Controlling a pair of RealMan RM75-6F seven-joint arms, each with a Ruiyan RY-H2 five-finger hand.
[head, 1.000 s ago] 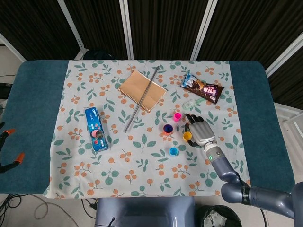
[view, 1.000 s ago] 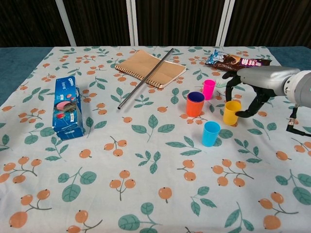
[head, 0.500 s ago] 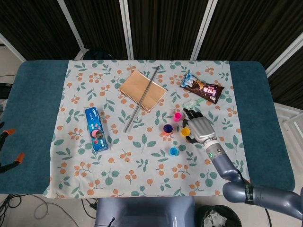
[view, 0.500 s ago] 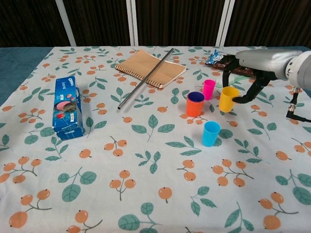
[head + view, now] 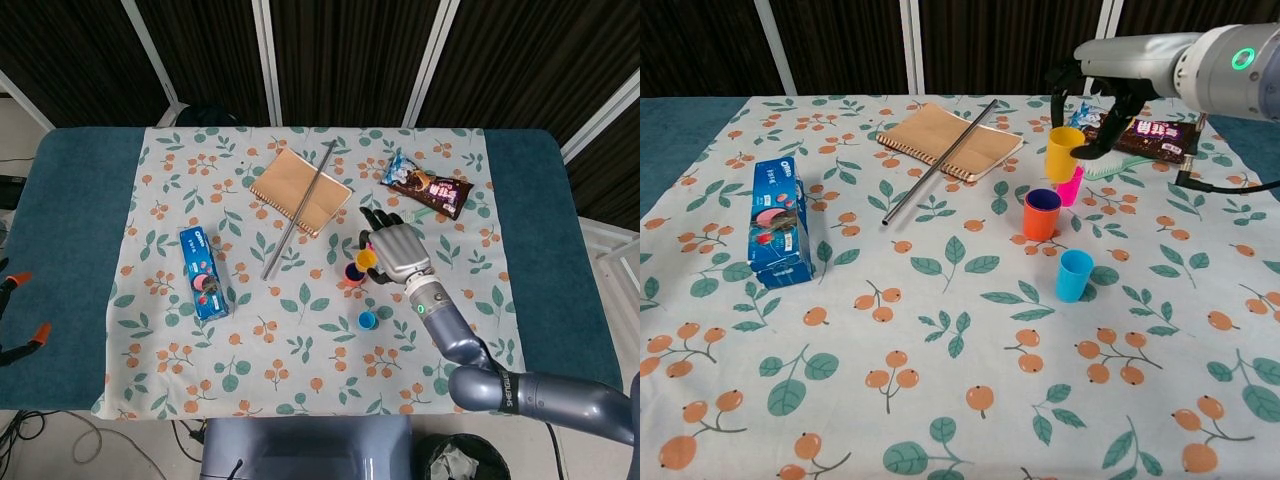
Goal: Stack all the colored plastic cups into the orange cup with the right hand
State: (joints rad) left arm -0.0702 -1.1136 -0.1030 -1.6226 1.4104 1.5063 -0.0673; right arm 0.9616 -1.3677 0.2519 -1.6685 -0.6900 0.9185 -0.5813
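Your right hand (image 5: 1092, 95) is holding the yellow cup (image 5: 1064, 153) in the air at the upper right of the chest view, fingers wrapping its upper wall from the right, mouth facing up and the body hanging roughly upright. In the head view the same right hand (image 5: 392, 250) is sitting just right of centre with the cup's yellow rim showing at its left edge. The orange cup (image 5: 1042, 214), already carrying a blue or purple liner judging by its dark rim, is standing just below and slightly left of the held cup; the pink cup (image 5: 1070, 186) is standing just behind it, partly hidden by the yellow one, and the light blue cup (image 5: 1074, 275) is standing near, lower in the frame. These cups are appearing to be thin, light, rigid plastic with smooth tapered walls, so you are likely dealing with something that slips easily and tips at a touch but is not fragile. Taking hold around the upper wall near the rim, as you are doing, is judged sound, since it is leaving the narrow base free to enter the stack. The main risk is nudging the pink cup or knocking the orange stack sideways during lowering. The left hand is showing only at the far left edge of the head view. Farther out, the notebook (image 5: 949, 140), metal rod (image 5: 939, 162), snack packet (image 5: 1137, 129) and blue box (image 5: 775, 221) are lying well apart.
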